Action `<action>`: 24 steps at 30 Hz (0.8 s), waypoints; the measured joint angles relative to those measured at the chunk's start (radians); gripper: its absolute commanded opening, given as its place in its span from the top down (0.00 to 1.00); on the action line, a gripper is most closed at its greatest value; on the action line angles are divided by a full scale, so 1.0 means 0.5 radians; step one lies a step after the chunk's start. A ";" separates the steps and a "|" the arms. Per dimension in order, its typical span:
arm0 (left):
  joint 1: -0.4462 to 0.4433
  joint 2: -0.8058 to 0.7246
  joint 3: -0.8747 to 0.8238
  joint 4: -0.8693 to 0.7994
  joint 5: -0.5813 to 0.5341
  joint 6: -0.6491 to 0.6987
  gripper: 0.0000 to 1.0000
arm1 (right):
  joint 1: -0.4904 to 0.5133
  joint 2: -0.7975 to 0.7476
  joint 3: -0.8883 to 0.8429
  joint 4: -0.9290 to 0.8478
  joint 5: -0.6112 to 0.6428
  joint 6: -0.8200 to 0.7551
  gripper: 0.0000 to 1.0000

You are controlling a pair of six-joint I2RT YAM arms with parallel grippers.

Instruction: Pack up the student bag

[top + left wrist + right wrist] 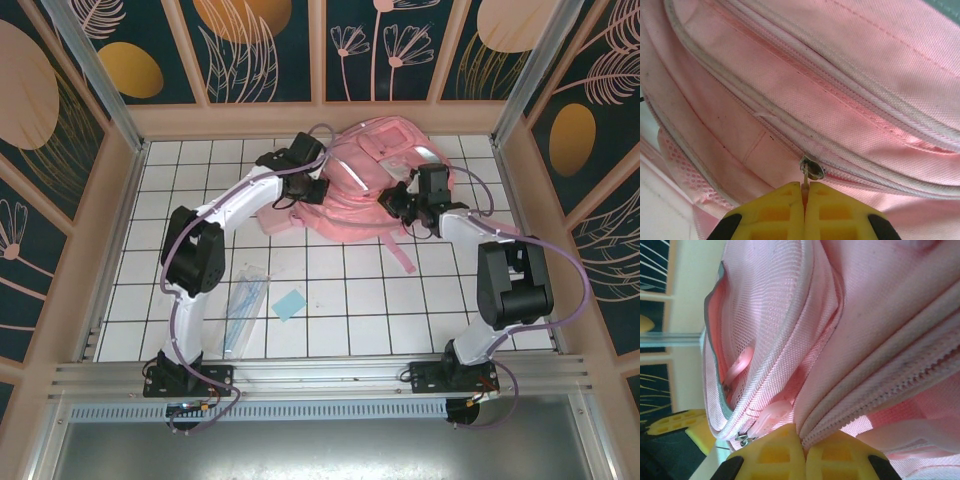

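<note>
Nearest, on the white-tiled counter, left of ctr: a clear packet w/ sth blue inside. Just right of it lies a small light-blue square. Both sit well apart from the bag.

Farther back, at the far ctr of the counter, lies the student bag. It is big, soft and pink, by far the largest item. Pale stripes cross its upper face, and a pink strap trails toward the near side. Close up, the fabric is a woven pink w/ whitish piping along the seams, a bit grubby in spots. One side has a pink mesh pocket w/ a grey rim.

The left pincer sits against the bag's left edge. In its wrist view the yellow fingers are pressed together, pinching the thin metal zip pull that hangs from a slider on the bag's zip line.

The right pincer is at the bag's right side, toward the near edge. Its jaws are closed tight on a fold of the bag's fabric next to a zip seam. A pink rubbery tab lies just beside them.
</note>
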 measured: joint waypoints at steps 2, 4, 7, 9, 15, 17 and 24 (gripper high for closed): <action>-0.005 0.017 -0.002 -0.005 0.058 0.005 1.00 | -0.022 0.038 0.096 -0.105 0.021 -0.112 1.00; -0.036 0.017 -0.024 0.024 0.121 0.002 1.00 | -0.071 0.079 0.166 -0.187 0.005 -0.192 1.00; -0.124 0.017 -0.032 0.095 0.251 -0.058 1.00 | -0.187 0.136 0.237 -0.320 -0.033 -0.267 1.00; -0.204 0.017 -0.032 0.183 0.353 -0.137 1.00 | -0.273 0.163 0.273 -0.406 -0.037 -0.301 0.95; -0.368 0.089 0.053 0.433 0.631 -0.413 1.00 | -0.470 0.143 0.324 -0.459 0.122 -0.367 0.46; -0.394 0.137 0.109 0.489 0.721 -0.507 1.00 | -0.503 0.098 0.324 -0.447 0.193 -0.392 0.41; -0.465 0.253 0.214 0.678 0.909 -0.752 1.00 | -0.494 -0.375 0.153 -0.510 0.259 -0.404 0.30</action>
